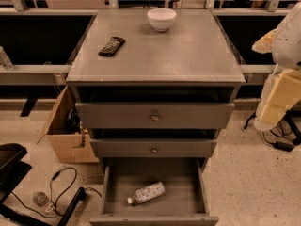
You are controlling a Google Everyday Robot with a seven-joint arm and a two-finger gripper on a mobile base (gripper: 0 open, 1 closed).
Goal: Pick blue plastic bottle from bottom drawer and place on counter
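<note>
Bottle (147, 193) is seen lying on its side in the bottom drawer (181, 185) of the cabinet (155, 147), a little left of the drawer's middle. Its white cap is turned toward the front left corner and its pale label faces up. The drawer is pulled well out from the cabinet's foot, and nothing else is seen on its flat grey floor.

Above it, two shallower drawers with round knobs are set in the cabinet's front. The cabinet is topped by the grey desk (193, 51). A white bowl (162, 19) is placed near the desk's far edge, and a black remote (111, 46) lies toward its left side, well apart from the bowl.

The robot's arm (282, 95) is seen just right of the cabinet, level with the desk and the top drawer and touching nothing. The jaws are carried there wide open.

A cardboard box (61, 135) stands left of the cabinet, and a black cable (61, 182) lies on the floor in front of the box.
</note>
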